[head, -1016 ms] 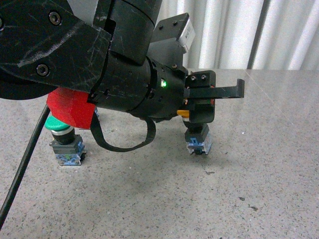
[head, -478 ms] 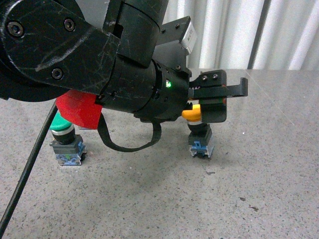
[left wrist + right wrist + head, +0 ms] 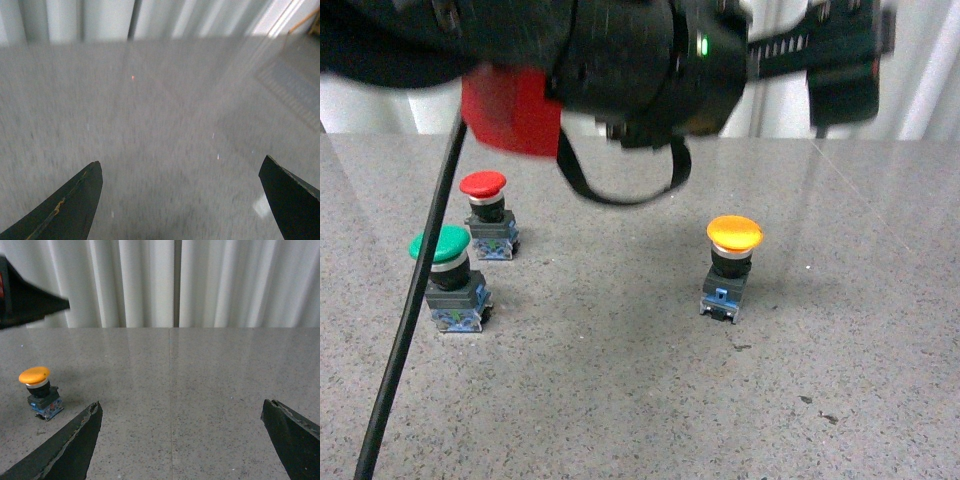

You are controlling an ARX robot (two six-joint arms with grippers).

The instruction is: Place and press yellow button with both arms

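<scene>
On the far left of the front view a black cable (image 3: 412, 310) runs slantwise down across the table (image 3: 620, 400). Just beside it stands the green button (image 3: 445, 275), upright on its base. The red button (image 3: 485, 212) stands near it, a little further back and to the right, apart from it.

Above them my left arm (image 3: 620, 50) fills the top of the picture, clear of the table, with its red panel (image 3: 510, 110) over the red button and a black strap (image 3: 620, 185) hanging in a loop beneath. A green lamp (image 3: 703, 45) glows on the wrist.

The yellow button (image 3: 732, 265) stands right of centre, upright on the table, well apart from the other two, with nothing touching it. The arm's far end at the top right is smeared by motion, so I cannot read the jaws there.

In the left wrist view the left gripper (image 3: 180, 167) has its fingers (image 3: 75, 205) spread wide over bare, blurred table, holding nothing.

In the right wrist view the right gripper (image 3: 180, 407) is likewise spread wide and empty. The yellow button sits out ahead of it, beyond one finger (image 3: 75, 440) and clear of both. A white curtain (image 3: 225, 280) hangs behind the table.
</scene>
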